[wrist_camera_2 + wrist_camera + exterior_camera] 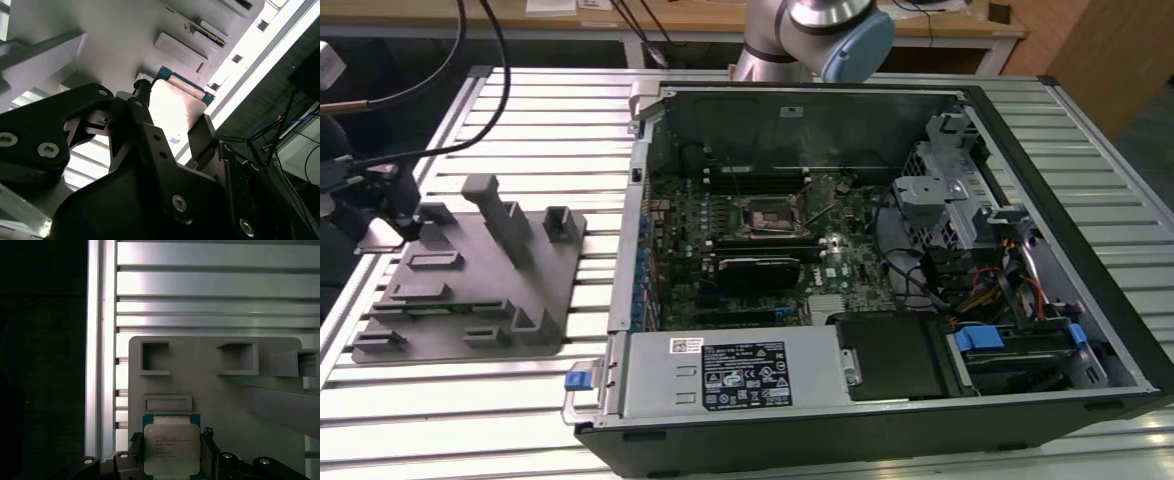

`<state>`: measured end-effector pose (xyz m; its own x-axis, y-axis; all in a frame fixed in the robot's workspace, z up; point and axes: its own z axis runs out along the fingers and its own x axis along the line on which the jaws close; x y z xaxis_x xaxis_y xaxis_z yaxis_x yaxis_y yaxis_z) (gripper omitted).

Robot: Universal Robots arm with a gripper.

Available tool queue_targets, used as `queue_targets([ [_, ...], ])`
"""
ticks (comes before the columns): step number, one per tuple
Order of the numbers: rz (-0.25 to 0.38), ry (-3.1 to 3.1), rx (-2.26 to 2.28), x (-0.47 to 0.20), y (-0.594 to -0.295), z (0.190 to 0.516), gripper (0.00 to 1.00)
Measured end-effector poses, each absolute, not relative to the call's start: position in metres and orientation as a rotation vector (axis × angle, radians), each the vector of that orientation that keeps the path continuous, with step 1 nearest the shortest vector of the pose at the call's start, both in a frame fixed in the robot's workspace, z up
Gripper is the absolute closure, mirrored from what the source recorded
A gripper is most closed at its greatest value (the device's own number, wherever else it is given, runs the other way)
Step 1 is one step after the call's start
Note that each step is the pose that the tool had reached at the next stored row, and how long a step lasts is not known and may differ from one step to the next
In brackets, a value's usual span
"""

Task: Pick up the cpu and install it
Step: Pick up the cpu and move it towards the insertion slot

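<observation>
The arm (834,30) stands at the far side of the desk (480,400). One silver and blue joint of it shows in the exterior view, cut off by the picture's upper edge. In both wrist views the gripper (171,440) reaches over the near edge of the grey fixture (200,360). Its black jaws are drawn in against two opposite edges of the cpu (171,450), one finger (135,444) on each side, so the chip sits clasped between them with its metal lid facing up.

In the second wrist view the lid (172,107) glares white. The chip hangs clear of the fixture. At the exterior view's left edge dark hardware and cables (367,195) sit beside the fixture, too cut off to read.

The desk is ribbed aluminium slats. An open computer case (814,120) lies on it to the exterior view's right of the fixture, well apart from the chip, with the black socket (761,215) showing on its green board. A wooden worktop (707,18) runs behind.
</observation>
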<state>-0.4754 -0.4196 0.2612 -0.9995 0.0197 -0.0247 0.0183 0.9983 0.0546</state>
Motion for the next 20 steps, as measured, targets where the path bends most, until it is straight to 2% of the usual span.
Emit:
queue_targets([
  [20,0.085,3.115,0.030,-0.475,-0.420,0.321,0.46],
])
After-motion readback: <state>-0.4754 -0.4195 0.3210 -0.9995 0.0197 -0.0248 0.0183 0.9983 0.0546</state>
